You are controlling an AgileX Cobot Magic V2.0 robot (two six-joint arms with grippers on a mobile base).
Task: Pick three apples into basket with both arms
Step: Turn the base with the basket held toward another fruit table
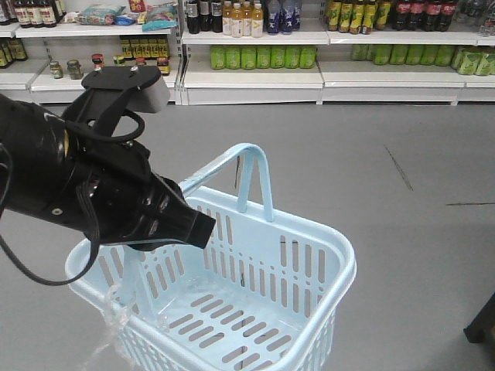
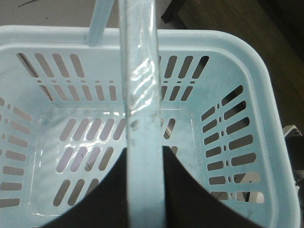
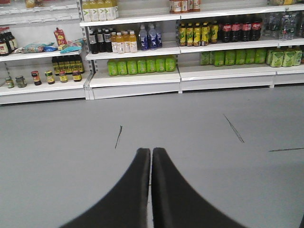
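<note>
The pale blue basket hangs empty in the front view, with both swing handles raised. My left gripper reaches over its near-left rim. In the left wrist view the gripper is shut on the same raised handles, which run straight between the jaws above the slotted bottom. Clear plastic is wrapped on the handles. My right gripper is shut and empty, held above the grey floor and facing the shelves. No apples show in any view.
Store shelves with bottles and jars line the back wall; they also show in the right wrist view. Grey floor lies between them and the basket. A shred of clear plastic hangs from the basket's near corner. A dark part shows at the right edge.
</note>
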